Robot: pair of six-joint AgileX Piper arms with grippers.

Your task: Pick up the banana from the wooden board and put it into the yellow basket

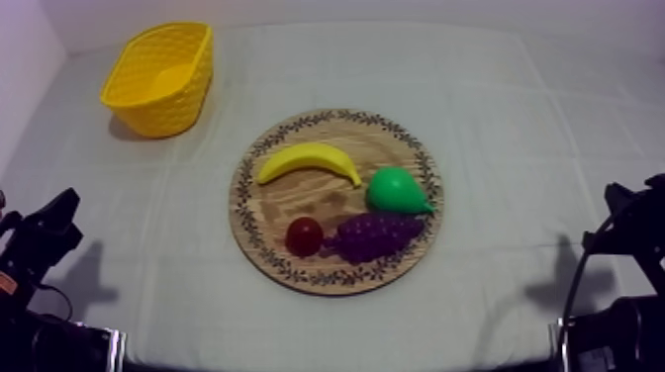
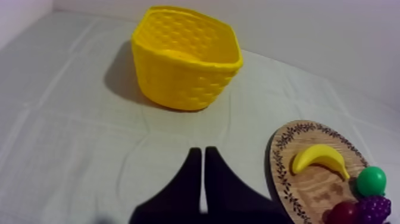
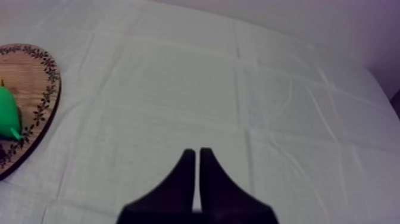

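Crosswise on the wooden board's [image 1: 287, 203] far half lies the banana [image 1: 309, 160], its length running left to right, toward the board's basket [image 1: 173, 109] side. Both the left pincer [image 2: 202, 152] and the right pincer [image 3: 197, 152] are pressed into narrow wedges, holding nothing; the left arm looks nearer.

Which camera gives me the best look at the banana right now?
The top view: the banana lies whole and uncovered on the wooden board, seen from above. The left wrist view also has it whole, but at a low slant. The right wrist view takes in the board's rim and the pear.
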